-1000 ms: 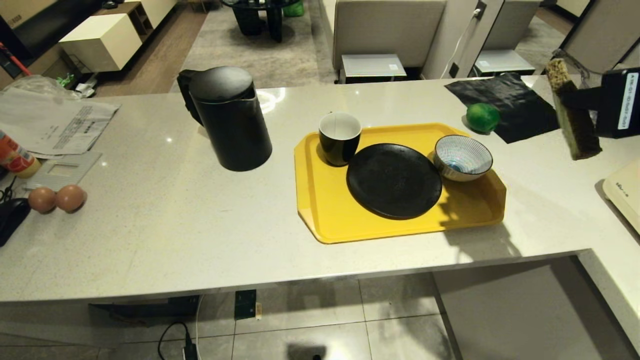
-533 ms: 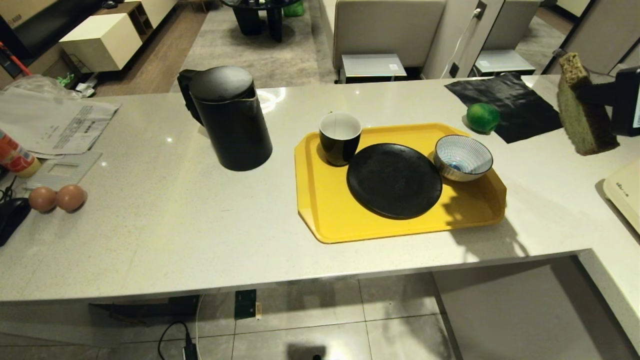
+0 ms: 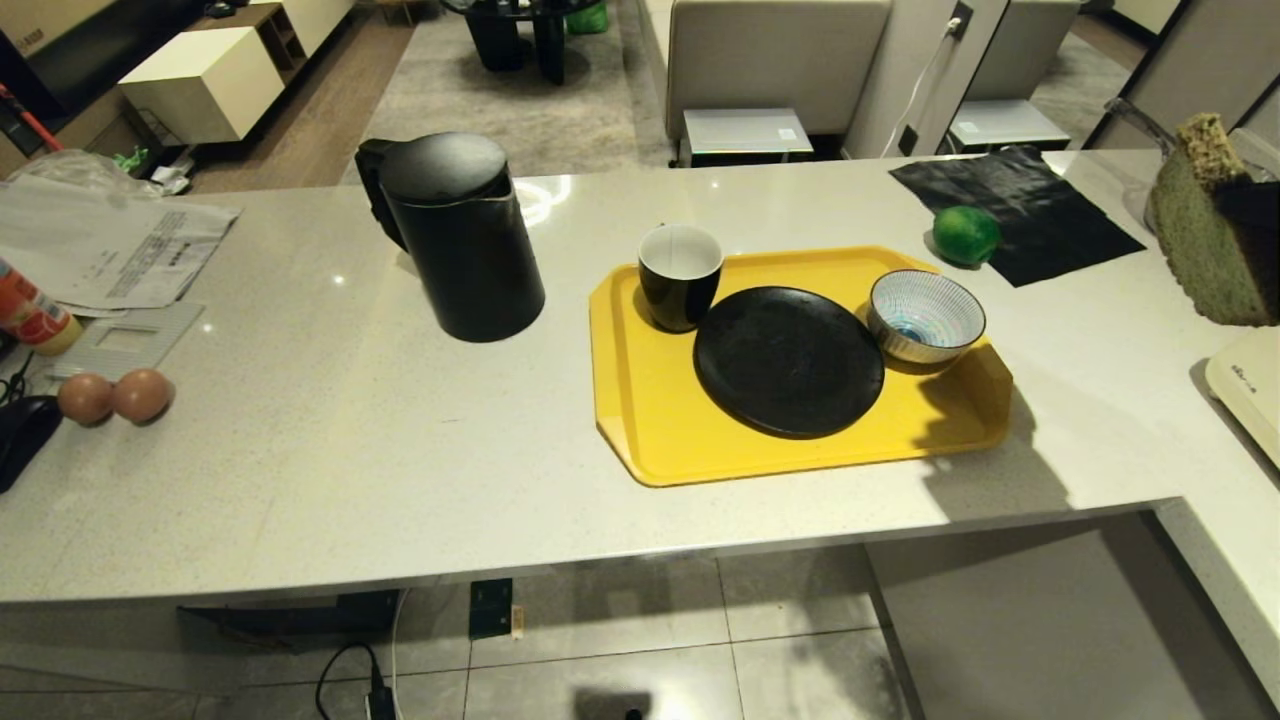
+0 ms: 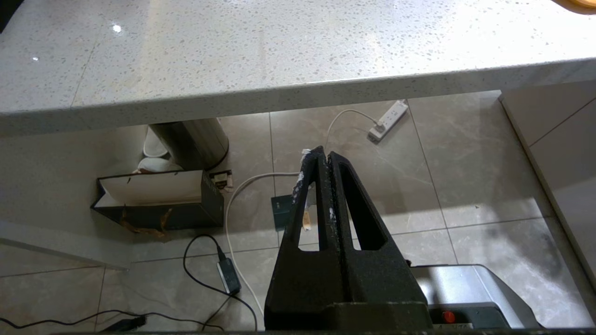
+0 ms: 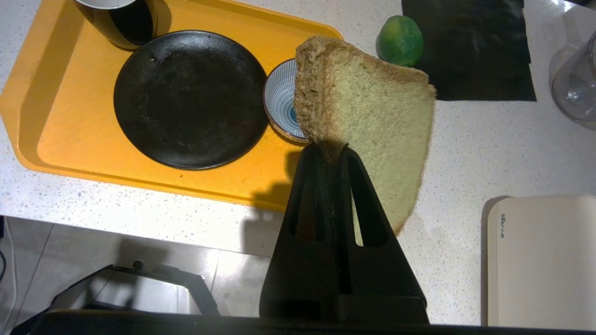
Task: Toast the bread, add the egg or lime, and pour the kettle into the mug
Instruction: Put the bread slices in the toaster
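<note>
I cannot read the small logo on the cream appliance [image 5: 540, 260] at lower right. My right gripper [image 5: 331, 151] is closed on the bread [image 5: 372, 116], in the air at the head view's right edge; my left gripper [image 4: 321, 160] hangs shut in front of the counter's near edge, empty.

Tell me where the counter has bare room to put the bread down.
Bare patches: between the tall black kettle and two brown eggs; in front of the yellow tray. Crowded: tray with black mug, black plate, striped bowl.
</note>
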